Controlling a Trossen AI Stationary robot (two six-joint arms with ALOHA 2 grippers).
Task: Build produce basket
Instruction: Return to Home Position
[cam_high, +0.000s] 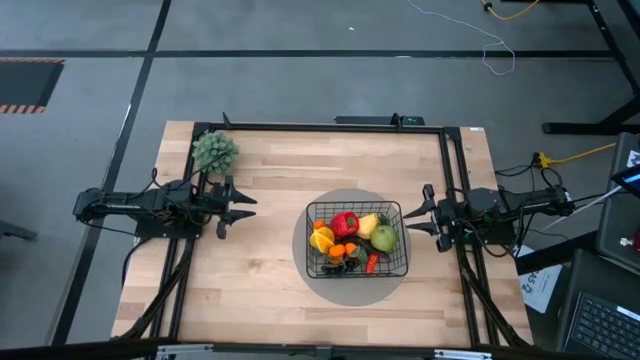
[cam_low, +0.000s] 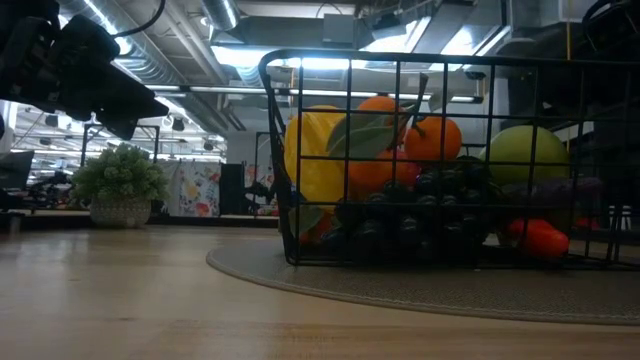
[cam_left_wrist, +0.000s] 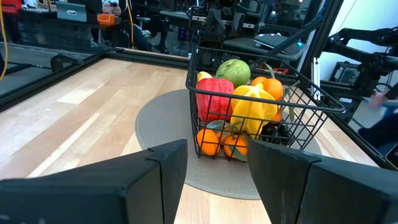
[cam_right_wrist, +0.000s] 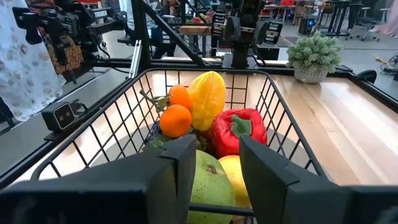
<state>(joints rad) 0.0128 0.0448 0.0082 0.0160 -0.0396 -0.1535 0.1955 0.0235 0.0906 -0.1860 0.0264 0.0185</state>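
The black wire basket (cam_high: 312, 212) stands on a grey round disc (cam_high: 312, 282) right of the table's middle. It holds produce: a red pepper (cam_high: 345, 223), a yellow fruit (cam_high: 368, 225), a green fruit (cam_high: 384, 238), orange clusters (cam_high: 323, 240) and dark grapes (cam_low: 430, 210). My left gripper (cam_high: 243, 212) hangs open and level to the left of the basket, with nothing between its fingers (cam_left_wrist: 168, 171). My right gripper (cam_high: 416, 218) is open just right of the basket's rim (cam_right_wrist: 205, 72), level with the pile and touching nothing.
A small potted green plant (cam_high: 214, 150) stands at the table's far left, behind my left arm. Dark frame rails (cam_high: 450, 170) run along the table's far and side edges. Bare wood (cam_high: 250, 290) lies left of and in front of the disc.
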